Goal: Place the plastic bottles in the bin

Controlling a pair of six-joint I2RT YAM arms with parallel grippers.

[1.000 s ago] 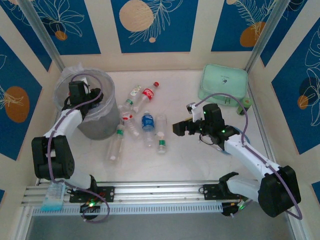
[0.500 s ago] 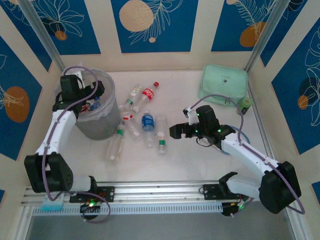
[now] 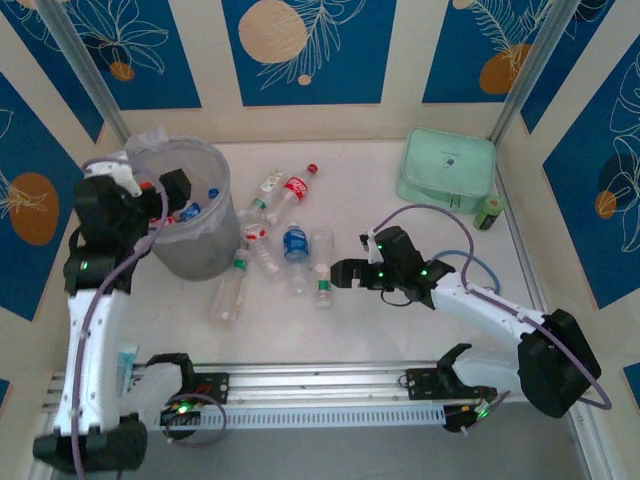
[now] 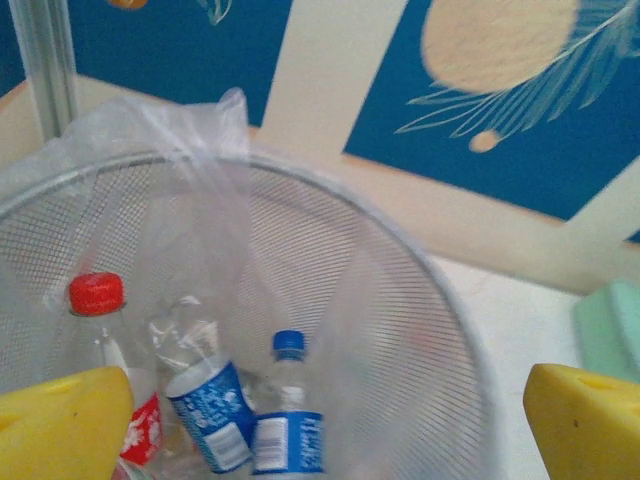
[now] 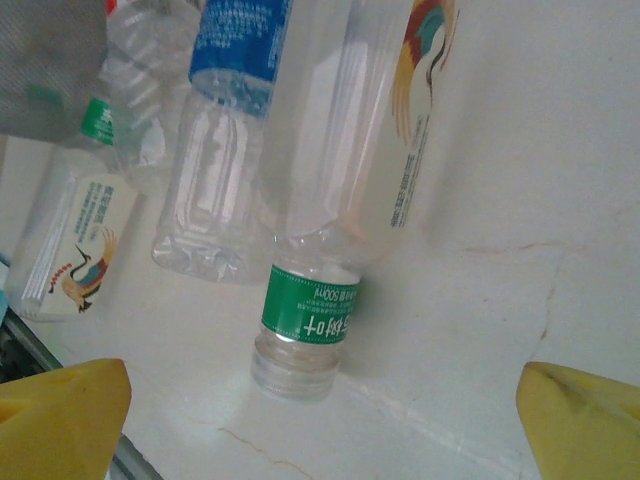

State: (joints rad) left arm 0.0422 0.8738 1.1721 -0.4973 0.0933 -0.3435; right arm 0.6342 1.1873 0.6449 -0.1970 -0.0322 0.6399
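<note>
L hand sits up at the rim of the bin, pads spread as wide as they go, nothing betw. them. R hand is low over the table, likewise wide open & empty, just beside the green-band bottle. That one lies on its side at the right edge of the loose bottles scattered mid-table, betw. bin and R arm. Handling, my guess: these look empty, so v. light. Walls are thin & clear, so they'd prob. dent under a hard squeeze. Smooth and round too, so they may roll or squirt out if pinched off-centre. Best hold is prob. across the body, square to its long axis. A bit toward the shoulder should be stiffer than the mid-section, and the cap end is too narrow for a sure grip. Views: L wrist cam looks down inside the bin, w/ a red-cap bottle and blue-label ones leaning upright, caps up, inside the clear liner; top cam gives those as small specks. R wrist cam gives the green band, pale cap and label print close up. Top cam alone gives the whole layout, i.e. how far the pile lies from the bin.
</note>
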